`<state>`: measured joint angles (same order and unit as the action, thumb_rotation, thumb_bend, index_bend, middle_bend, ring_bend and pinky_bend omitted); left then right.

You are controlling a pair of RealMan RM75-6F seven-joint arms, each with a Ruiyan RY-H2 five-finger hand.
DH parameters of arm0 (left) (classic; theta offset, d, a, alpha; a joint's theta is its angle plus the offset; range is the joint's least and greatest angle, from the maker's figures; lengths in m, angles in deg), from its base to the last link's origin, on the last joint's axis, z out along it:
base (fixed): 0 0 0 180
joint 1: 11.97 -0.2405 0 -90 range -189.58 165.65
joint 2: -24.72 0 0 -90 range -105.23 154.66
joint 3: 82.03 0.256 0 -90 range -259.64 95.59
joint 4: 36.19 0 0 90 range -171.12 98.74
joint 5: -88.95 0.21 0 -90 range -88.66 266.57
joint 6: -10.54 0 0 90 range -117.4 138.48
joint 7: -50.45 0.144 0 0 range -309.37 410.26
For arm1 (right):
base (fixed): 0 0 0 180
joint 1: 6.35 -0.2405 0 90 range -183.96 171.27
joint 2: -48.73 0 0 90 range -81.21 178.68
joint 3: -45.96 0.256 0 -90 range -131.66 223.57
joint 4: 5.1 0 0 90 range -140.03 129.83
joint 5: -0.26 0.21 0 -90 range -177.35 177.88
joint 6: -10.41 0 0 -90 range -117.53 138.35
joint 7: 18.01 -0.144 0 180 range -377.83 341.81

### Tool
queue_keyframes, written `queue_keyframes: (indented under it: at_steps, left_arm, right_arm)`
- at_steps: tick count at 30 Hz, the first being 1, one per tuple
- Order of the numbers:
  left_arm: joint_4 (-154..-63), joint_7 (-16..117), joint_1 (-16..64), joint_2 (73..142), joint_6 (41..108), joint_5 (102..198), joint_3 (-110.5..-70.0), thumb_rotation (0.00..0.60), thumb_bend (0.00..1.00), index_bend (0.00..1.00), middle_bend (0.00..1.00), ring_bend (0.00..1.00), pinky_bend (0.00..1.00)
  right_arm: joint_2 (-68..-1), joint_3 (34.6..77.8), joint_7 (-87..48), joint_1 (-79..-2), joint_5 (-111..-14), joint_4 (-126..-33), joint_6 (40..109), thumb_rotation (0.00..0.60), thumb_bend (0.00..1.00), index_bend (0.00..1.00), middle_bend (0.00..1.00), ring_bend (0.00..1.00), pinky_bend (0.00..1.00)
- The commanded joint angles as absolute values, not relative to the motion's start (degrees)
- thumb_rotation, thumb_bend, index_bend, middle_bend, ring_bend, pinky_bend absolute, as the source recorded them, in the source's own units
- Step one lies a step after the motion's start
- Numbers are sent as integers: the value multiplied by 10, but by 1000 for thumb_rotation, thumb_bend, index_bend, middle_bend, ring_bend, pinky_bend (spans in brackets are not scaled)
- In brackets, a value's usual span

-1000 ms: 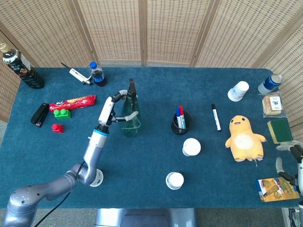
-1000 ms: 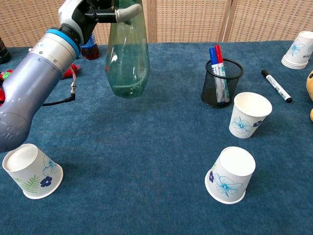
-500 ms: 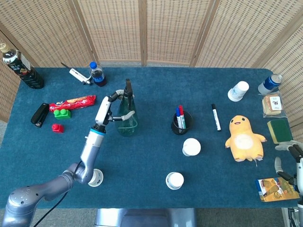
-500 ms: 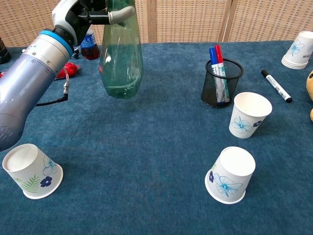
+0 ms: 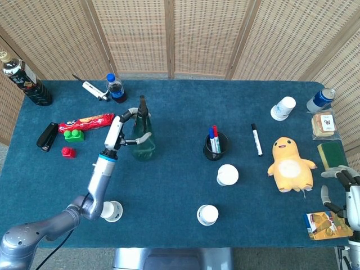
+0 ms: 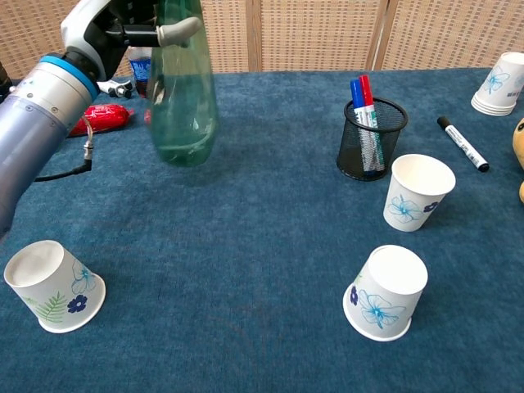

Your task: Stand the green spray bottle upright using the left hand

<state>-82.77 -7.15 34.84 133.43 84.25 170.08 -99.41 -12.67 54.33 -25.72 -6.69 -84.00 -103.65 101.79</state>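
Note:
The green spray bottle [image 5: 143, 143] [image 6: 181, 102] is upright, its clear green body just above or at the blue cloth at left centre; whether its base touches the cloth I cannot tell. My left hand [image 5: 120, 130] [image 6: 115, 31] grips its neck from the left, fingers wrapped around the neck below the dark nozzle. My right hand [image 5: 344, 188] sits at the far right edge of the head view, off the table, fingers apart and holding nothing.
A mesh pen cup [image 5: 215, 145] [image 6: 372, 137] stands at centre. Paper cups [image 6: 417, 192] [image 6: 386, 292] [image 6: 51, 284] lie in front. Left of the bottle are a red snack pack [image 5: 86, 120], toy bricks [image 5: 73, 135] and a small blue-capped bottle [image 5: 116, 89]. A marker [image 5: 256, 139] and plush toy [image 5: 289, 165] are right.
My left hand has carried the upright spray bottle leftward and slightly toward the back of the table. The right hand has barely shifted.

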Motion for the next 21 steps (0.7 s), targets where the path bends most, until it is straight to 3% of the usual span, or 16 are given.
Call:
queue_keyframes:
  at_steps: [1, 21]
  left_arm:
    - [-823, -79, 341, 1327, 840, 1703, -988, 600, 341, 423, 415, 357, 472]
    - [-706, -199, 329, 1369, 859, 1747, -937, 600, 336, 424, 415, 356, 502]
  right_arm:
    - [-127, 544, -254, -68, -841, -1039, 1018, 600, 516, 403, 368, 230, 278]
    - [-113, 544, -222, -60, -841, -1074, 1037, 600, 516, 400, 369, 229, 278]
